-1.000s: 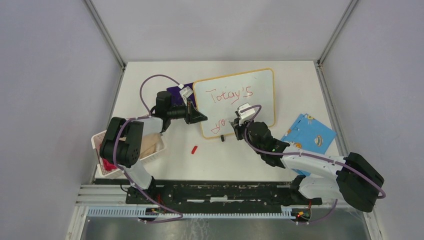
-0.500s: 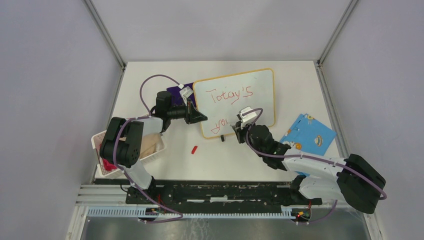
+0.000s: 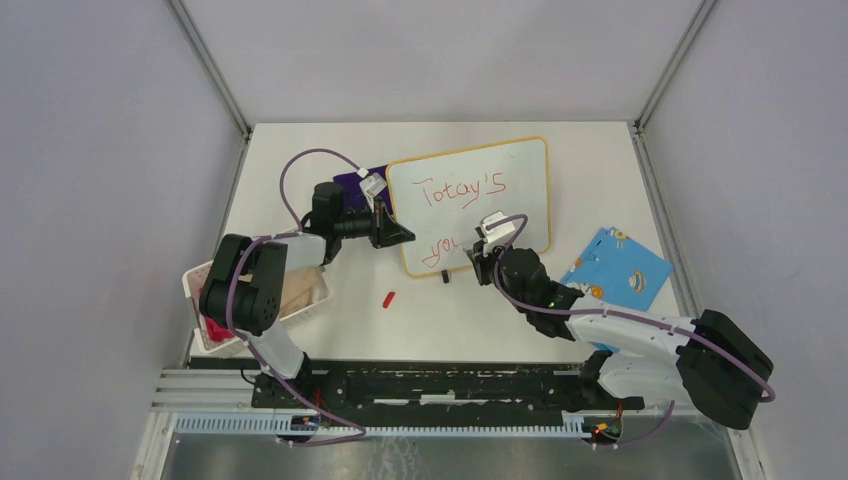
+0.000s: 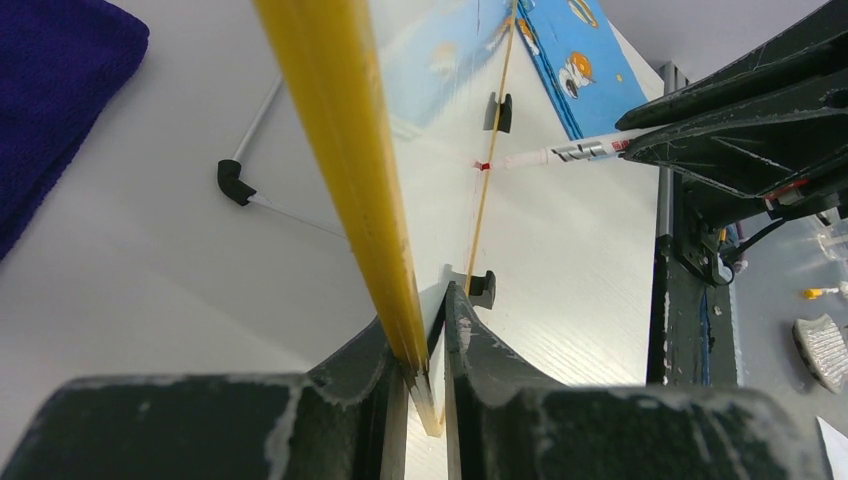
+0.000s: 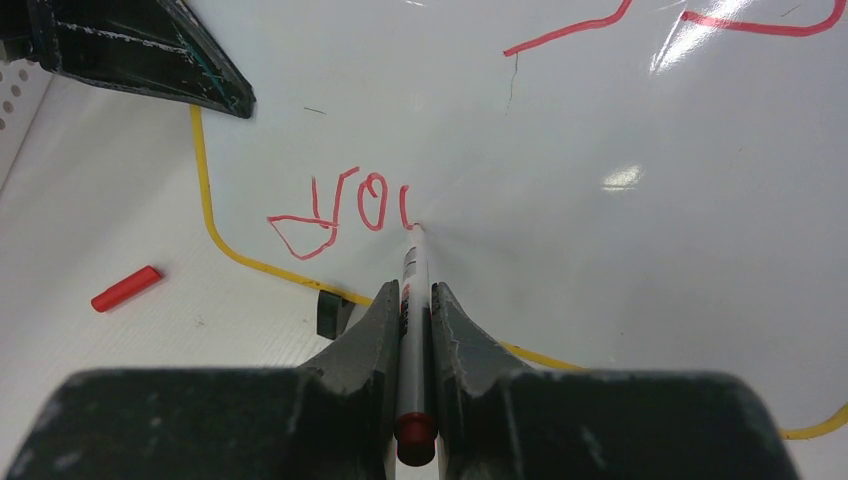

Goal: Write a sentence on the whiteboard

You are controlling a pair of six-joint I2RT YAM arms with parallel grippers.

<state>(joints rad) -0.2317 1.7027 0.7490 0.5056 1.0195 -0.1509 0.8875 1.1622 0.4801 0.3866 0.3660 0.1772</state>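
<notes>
The whiteboard [image 3: 520, 200], white with a yellow frame, lies at the table's middle back. My left gripper [image 3: 404, 235] is shut on its left frame edge [image 4: 340, 150], the yellow rim pinched between the jaws [image 4: 428, 345]. The sentence [image 3: 460, 188] is in red: "Totay's" above, and below it "yo" plus one more short stroke [image 5: 345, 205]. My right gripper [image 5: 414, 300] is shut on a white marker [image 5: 413, 270], whose red tip touches the board just right of that stroke. From the left wrist the marker [image 4: 570, 152] reaches in from the right.
A red marker cap [image 3: 389, 297] lies on the table in front of the board. The blue card [image 3: 616, 272] sits to the right, a purple cloth [image 3: 352, 182] behind my left gripper, a white basket [image 3: 200, 285] at the left edge. A black foot [image 5: 334, 312] sticks out under the board's near edge.
My right gripper has shifted a little right along the lower line with the marker, and the red writing there has grown by a stroke. The left gripper has stayed put.
</notes>
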